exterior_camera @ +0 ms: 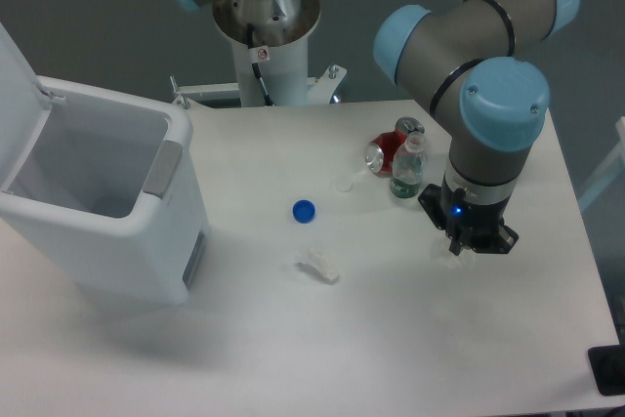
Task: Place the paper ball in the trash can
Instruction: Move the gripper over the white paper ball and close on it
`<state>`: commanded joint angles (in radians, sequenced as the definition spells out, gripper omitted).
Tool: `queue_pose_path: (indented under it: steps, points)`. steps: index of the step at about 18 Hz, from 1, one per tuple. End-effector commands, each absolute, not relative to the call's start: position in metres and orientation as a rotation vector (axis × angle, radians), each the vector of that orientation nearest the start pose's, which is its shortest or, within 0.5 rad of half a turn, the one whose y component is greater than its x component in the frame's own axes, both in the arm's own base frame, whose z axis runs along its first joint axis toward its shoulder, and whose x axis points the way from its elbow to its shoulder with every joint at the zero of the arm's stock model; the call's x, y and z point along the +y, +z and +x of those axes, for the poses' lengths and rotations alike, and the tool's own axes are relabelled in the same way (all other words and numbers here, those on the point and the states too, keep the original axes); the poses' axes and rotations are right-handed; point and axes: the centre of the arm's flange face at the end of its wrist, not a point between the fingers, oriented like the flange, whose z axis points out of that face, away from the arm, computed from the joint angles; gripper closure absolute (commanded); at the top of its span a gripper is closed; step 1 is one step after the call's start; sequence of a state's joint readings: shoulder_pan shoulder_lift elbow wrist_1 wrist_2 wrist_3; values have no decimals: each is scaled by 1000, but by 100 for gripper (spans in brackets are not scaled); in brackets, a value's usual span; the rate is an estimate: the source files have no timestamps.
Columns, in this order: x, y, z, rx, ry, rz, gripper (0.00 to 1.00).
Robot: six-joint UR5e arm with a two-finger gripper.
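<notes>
White plastic trash can (117, 231) at the left end of the table (391, 358), lid swung up and back at the far left, grey latch panel on the side facing the middle of the table, inside bare as far as can be seen; on the open table surface to its right, a blue bottle cap (304, 210), and nearer the front edge a flattish, elongated crumpled scrap (318, 266) of whitish paper, apart from the cap; beyond the cap, towards the back and right, a spoon-like thing (342, 183), small, pale and faint against the white surface, lying on the table well apart from the trash can and touching nothing; just right of it a crushed red drinks can (389, 152) on its side, with a small clear bottle (408, 171) standing upright in front of it, close against the can; further right, the gripper (473, 244) pointing straight down over the table, hanging from a grey arm with pale blue joint caps, a small blue light on its wrist; the paper ball under its wrist; jaws seen from above and mostly hidden under the wrist, so open or closed cannot be told, the ball showing pale just below them.
</notes>
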<state>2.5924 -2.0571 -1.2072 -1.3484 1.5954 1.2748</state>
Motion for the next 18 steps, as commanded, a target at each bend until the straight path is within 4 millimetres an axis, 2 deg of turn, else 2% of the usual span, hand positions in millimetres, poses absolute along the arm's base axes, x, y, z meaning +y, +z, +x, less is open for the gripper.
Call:
queue_pose_path:
  steps: [4,7,11,13,15,18]
  points:
    - [475,410,-521,381,167,-3080,100]
    - [477,428,-508,340,179,-3048,100]
    - [473,457,-473,273,142,-2948,100]
    - [474,480,-451,251,133,-2883,100]
    - [473,511,-427,179,125,-2808,100]
    - [486,540,-388,130,92,-2728,100]
